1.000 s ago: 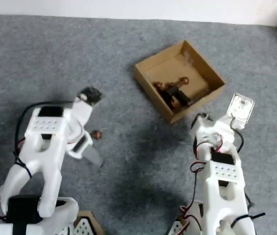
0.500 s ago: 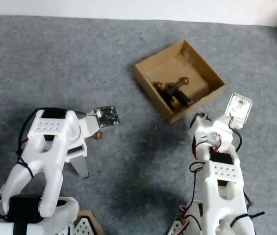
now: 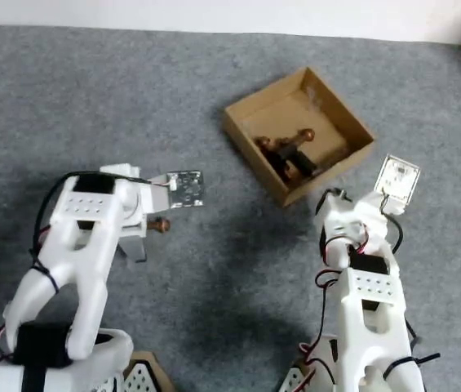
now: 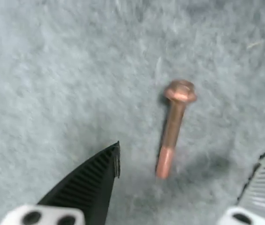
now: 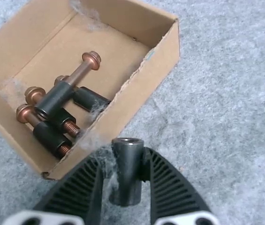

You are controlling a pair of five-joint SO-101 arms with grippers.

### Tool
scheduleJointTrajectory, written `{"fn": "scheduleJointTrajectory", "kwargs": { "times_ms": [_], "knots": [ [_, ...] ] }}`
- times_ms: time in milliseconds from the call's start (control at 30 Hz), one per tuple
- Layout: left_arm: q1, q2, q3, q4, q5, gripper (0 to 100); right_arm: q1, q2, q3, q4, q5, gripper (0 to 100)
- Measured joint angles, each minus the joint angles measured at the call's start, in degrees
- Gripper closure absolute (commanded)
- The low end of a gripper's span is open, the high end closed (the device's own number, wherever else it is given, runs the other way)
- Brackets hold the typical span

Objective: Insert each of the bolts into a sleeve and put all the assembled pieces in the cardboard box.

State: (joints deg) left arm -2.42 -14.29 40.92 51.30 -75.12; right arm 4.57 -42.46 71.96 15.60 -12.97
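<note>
**Desk:** What is the left arm doing?

**Photographer:** The left arm is bent forward over the grey counter, its wrist tipped down. The left gripper hangs above a copper bolt with its fingers spread wide, one on either side and neither touching it. The bolt lies flat on the counter, flanged head pointing away from the gripper. From the high view it sits just beside the arm's wrist, well apart from the cardboard box.

**Desk:** And the right?

**Photographer:** The right arm stretches toward the box, and the right gripper is just outside the box's near corner. Its fingers are clamped on a dark sleeve, which is held between them with its bored end facing the wrist camera.

**Desk:** Anything in the box?

**Photographer:** Assembled pieces — copper bolts run through dark sleeves — lie bunched on the box floor against the wall nearest the right gripper. I cannot say exactly how many there are, as they overlap.
</note>
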Motion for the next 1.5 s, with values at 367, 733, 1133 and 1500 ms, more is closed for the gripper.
{"fn": "scheduleJointTrajectory", "kwargs": {
  "times_ms": [367,733,1133,1500],
  "knots": [
    [2.5,14.7,-9.2,-0.6,0.0,60,0.0,0.0,0.0,0.0,0.0,99.4],
    [2.5,28.6,-18.5,-0.6,-0.1,60,0.0,0.0,0.0,0.0,0.0,99.4],
    [2.8,29.6,-18.6,3.7,2.9,95,0.0,0.0,0.0,0.0,0.0,99.4],
    [4.3,23.5,-17.1,8.6,17.9,99,0.0,0.0,0.0,0.0,0.0,99.4]
  ]
}}
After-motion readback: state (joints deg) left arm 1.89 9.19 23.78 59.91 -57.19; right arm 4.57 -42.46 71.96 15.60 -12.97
